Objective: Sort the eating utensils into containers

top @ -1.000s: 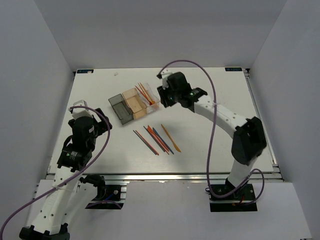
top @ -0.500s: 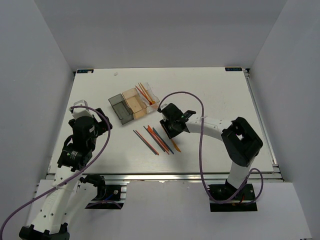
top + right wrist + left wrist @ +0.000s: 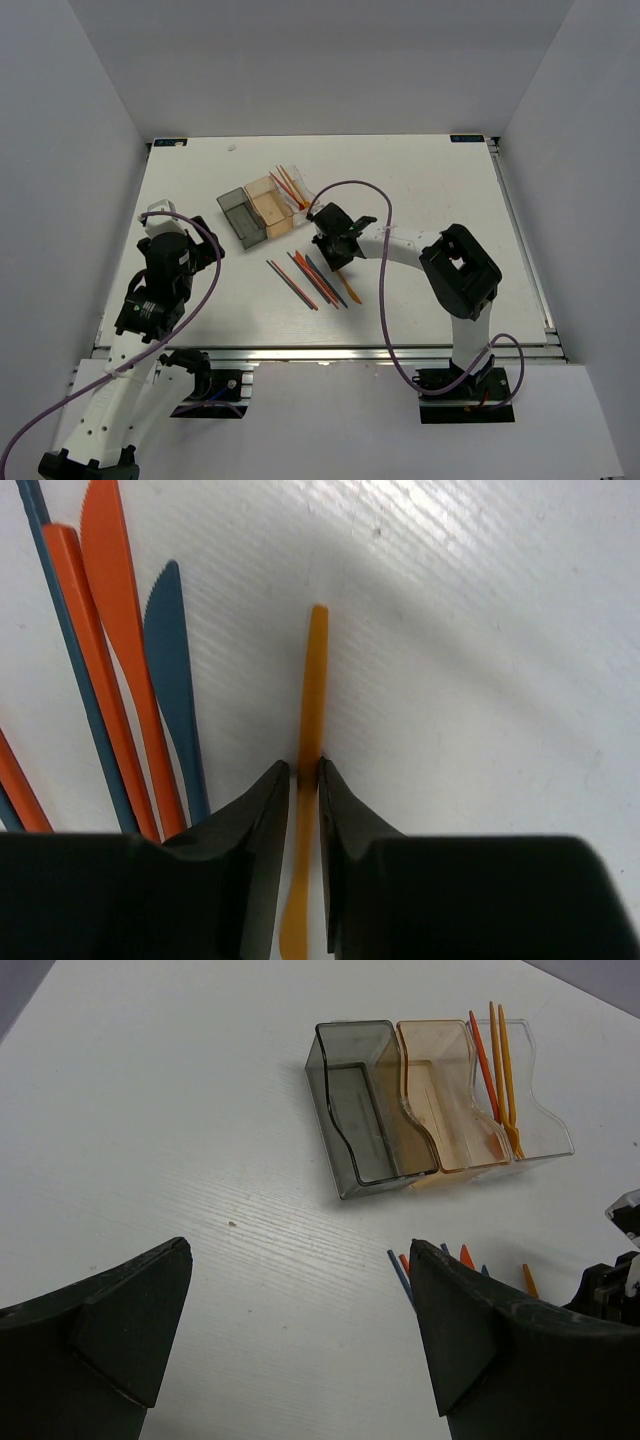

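Observation:
Several utensils (image 3: pixel 310 278) in orange, red and blue lie side by side on the table in front of the containers. My right gripper (image 3: pixel 336 262) is down at the table, shut on a thin amber utensil (image 3: pixel 313 680) that lies flat; its fingertips (image 3: pixel 304 772) pinch the handle. A blue knife (image 3: pixel 175 680) and an orange knife (image 3: pixel 115 600) lie just left of it. The joined containers stand behind: smoky grey (image 3: pixel 355 1110), amber (image 3: pixel 440 1090) and clear (image 3: pixel 535 1100), the clear one holding a few orange and red utensils (image 3: pixel 495 1060). My left gripper (image 3: pixel 300 1250) is open and empty, left of the pile.
The white table (image 3: pixel 430 190) is boxed in by grey walls on three sides. The right arm's purple cable (image 3: pixel 385 290) loops over the table beside the utensils. The left arm (image 3: pixel 160 280) stands at the near left edge.
My right arm has swung from above the clear container down to the table and to the amber utensil at the right of the pile. The left arm has not moved.

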Available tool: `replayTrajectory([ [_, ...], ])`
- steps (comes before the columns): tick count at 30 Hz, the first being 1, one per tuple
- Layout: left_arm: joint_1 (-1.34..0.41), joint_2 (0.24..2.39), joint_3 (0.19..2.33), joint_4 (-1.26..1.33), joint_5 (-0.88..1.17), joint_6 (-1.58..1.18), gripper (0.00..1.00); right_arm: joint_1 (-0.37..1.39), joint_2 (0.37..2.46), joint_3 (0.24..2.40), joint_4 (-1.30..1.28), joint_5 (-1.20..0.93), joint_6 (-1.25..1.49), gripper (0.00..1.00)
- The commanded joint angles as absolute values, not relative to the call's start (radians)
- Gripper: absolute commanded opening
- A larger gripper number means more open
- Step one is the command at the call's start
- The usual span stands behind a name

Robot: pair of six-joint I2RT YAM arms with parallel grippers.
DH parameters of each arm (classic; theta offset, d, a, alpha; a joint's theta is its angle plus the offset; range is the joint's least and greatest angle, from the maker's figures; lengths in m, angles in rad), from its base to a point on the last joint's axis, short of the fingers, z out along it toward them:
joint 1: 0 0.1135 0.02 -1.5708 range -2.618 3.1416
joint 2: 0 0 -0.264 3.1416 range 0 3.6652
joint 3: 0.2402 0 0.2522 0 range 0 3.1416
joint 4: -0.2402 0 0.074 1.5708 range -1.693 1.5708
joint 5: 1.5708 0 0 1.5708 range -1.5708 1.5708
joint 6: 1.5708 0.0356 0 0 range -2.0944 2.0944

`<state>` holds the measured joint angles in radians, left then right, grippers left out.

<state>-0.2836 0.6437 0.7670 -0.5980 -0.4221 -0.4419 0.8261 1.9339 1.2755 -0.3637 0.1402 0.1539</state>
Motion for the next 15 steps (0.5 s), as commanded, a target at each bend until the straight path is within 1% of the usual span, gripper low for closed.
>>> replayTrajectory([
  [1, -0.288, 0.63, 0.764, -0.586, -0.428, -0.439, 0.98, 0.828, 1.996, 1.299, -0.39, 0.164, 0.158, 0.23],
  [2, -0.288, 0.63, 0.762, -0.586, -0.428, -0.439, 0.98, 0.828, 2.002, 1.301, -0.391, 0.166, 0.16, 0.21],
  [3, -0.288, 0.63, 0.762, -0.586, -0.426, -0.439, 0.98, 0.828, 2.008, 1.304, -0.393, 0.161, 0.16, 0.15],
  [6, -0.29, 0.629, 0.762, -0.586, -0.425, -0.437, 0.98, 0.83, 1.99, 1.308, -0.405, 0.163, 0.164, 0.04],
  [9, -0.29, 0.63, 0.762, -0.584, -0.422, -0.437, 0.98, 0.833, 1.919, 1.31, -0.41, 0.164, 0.175, 0.0],
  [15, -0.29, 0.635, 0.762, -0.584, -0.419, -0.437, 0.98, 0.838, 1.764, 1.345, -0.355, 0.135, 0.172, 0.0],
])
